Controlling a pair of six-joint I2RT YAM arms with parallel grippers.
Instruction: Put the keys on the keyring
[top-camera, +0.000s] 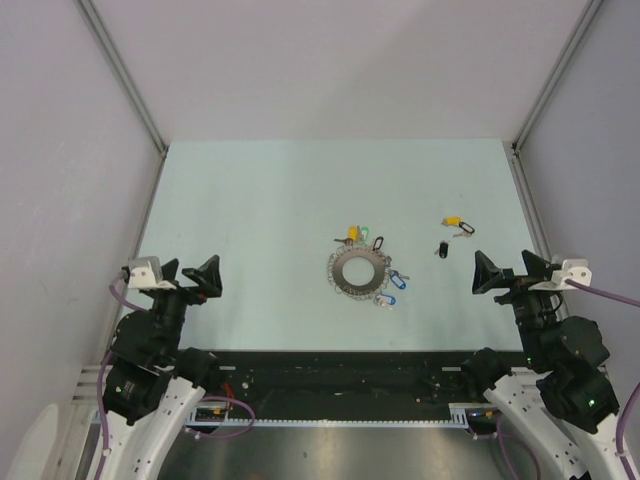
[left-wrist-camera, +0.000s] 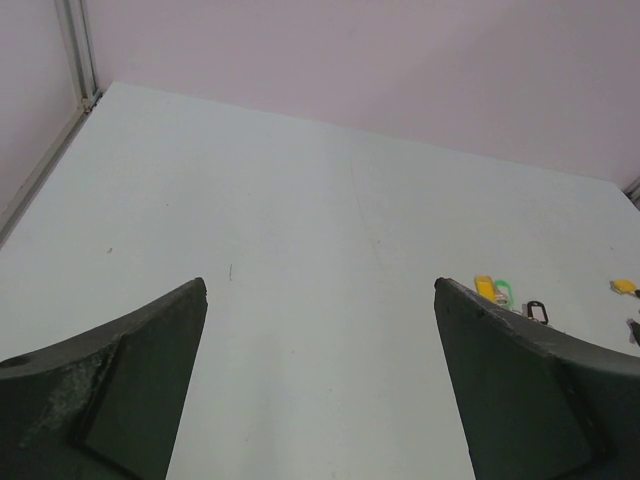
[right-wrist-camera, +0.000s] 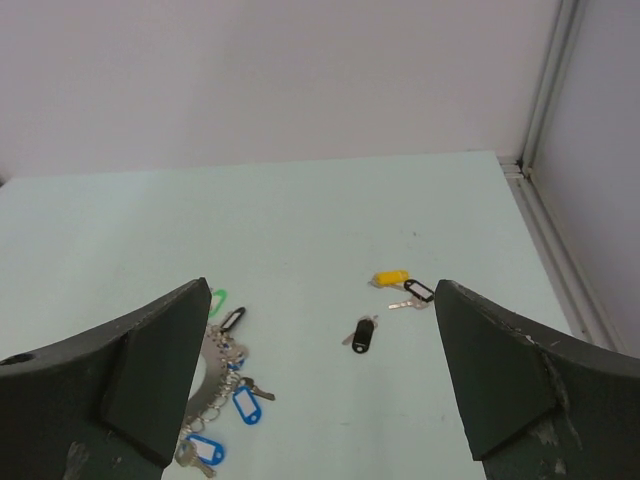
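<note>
keyring centre frame: silver ribbed donut, with blue/green/yellow-tagged keys clustered at its rim. Loose to its right: yellow key, black key. left gripper and right gripper wide open, empty.

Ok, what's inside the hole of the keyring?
Only bare table shows through the hole of the keyring; nothing covers it. The keys sit around its outer edge; whether any are threaded on is too small to tell.
</note>
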